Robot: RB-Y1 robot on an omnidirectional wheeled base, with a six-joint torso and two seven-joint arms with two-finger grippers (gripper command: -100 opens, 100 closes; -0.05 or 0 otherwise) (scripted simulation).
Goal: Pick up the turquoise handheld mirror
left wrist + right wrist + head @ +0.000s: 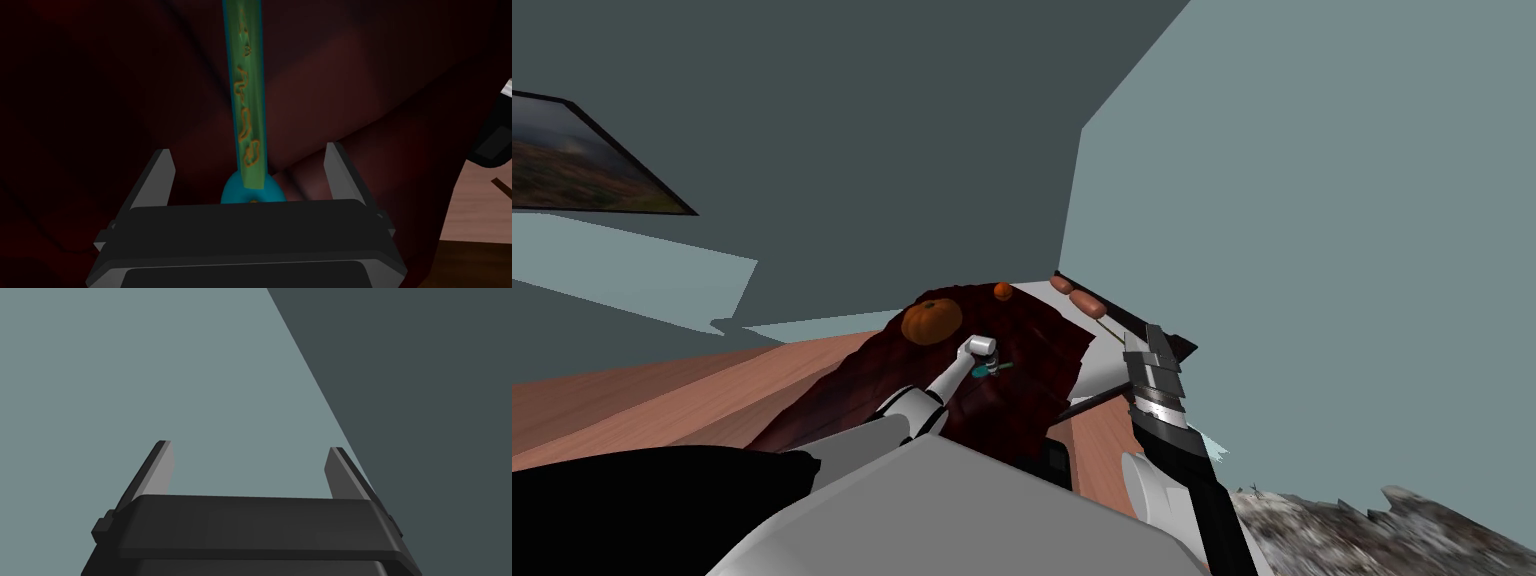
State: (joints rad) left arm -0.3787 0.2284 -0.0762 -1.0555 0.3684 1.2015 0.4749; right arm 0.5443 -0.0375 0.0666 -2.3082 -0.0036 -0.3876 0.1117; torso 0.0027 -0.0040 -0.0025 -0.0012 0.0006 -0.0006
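Mirror [248, 100]: turquoise, lying on a dark red cloth; long narrow handle with a greenish face and orange curled ornament, running straight away from the left gripper.
Mirror's near end: rounded turquoise part tucked against the front of the gripper's dark body, partly hidden by it.
Mirror in the head view [990, 370]: small turquoise fleck at the tip of the outstretched left arm, near the middle of the cloth.
Left gripper [248, 150]: spread wide, one finger on either side of the handle, neither touching it; handle centred in the gap.
Contact: none visible between blades and mirror; whether the mirror lies flat or on edge, cannot tell.
Cloth [1032, 345]: dark red, creased, draped over a white-topped piece of furniture [1104, 372] and hanging down on the near side.
Pumpkin [931, 319]: orange, on the cloth, beyond the left wrist and towards the robot's left.
Small orange fruit [1003, 291]: at the cloth's far edge, well apart from the mirror.
Sausages [1078, 298]: two, reddish, end to end on the white top past the cloth, at the far right.
Floor [662, 400]: wooden planks, to the left of the cloth.
Right gripper [248, 444]: fingers apart, nothing between them.
Right arm [1157, 385]: raised at the right, clear of the cloth.
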